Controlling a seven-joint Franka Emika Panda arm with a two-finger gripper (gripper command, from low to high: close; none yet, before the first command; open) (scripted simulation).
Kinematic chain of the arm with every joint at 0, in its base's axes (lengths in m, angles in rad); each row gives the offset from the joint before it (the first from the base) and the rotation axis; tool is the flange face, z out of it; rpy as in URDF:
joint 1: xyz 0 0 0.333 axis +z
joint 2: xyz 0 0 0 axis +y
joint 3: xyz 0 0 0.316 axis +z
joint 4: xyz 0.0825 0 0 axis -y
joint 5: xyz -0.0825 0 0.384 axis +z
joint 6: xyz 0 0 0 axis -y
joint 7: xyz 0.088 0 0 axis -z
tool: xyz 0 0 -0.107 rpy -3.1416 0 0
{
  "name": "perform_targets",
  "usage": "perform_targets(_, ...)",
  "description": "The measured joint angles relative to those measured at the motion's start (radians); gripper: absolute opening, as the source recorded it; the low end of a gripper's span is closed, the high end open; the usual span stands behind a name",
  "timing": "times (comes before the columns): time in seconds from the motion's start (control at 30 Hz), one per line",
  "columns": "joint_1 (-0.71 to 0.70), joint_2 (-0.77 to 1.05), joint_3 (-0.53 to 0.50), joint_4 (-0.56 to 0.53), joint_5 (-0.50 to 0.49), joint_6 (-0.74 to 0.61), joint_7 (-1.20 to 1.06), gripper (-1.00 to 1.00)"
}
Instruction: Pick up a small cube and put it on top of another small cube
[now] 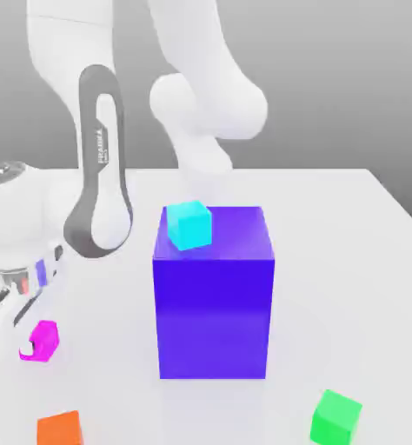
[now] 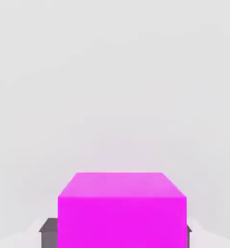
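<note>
Gripping: magenta cube (image 2: pixel 122 223), clamped between the jaws of the gripper (image 2: pixel 119 235). Risks: cube lost through shallow grip; cyan cube (image 1: pixel 189 226), well apart from jaws, knocked by low carry.

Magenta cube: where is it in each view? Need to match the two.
Exterior view: lower part of the picture, toward the exterior view's left, beyond the orange cube and by the gripper.
Hand view: magenta cube large and close, between the gripper's two fingers.
Shared landmark: the pale tabletop, behind the cube in both.
</note>
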Motion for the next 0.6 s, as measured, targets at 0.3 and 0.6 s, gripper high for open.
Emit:
perform_targets(0.3,0.074,-0.194,-0.014,0.003,-0.146,-0.222,0.081,-1.00)
perform_targets(0.6,0.283,-0.165,0.075,0.150,-0.394,-0.418,0.183,-1.00)
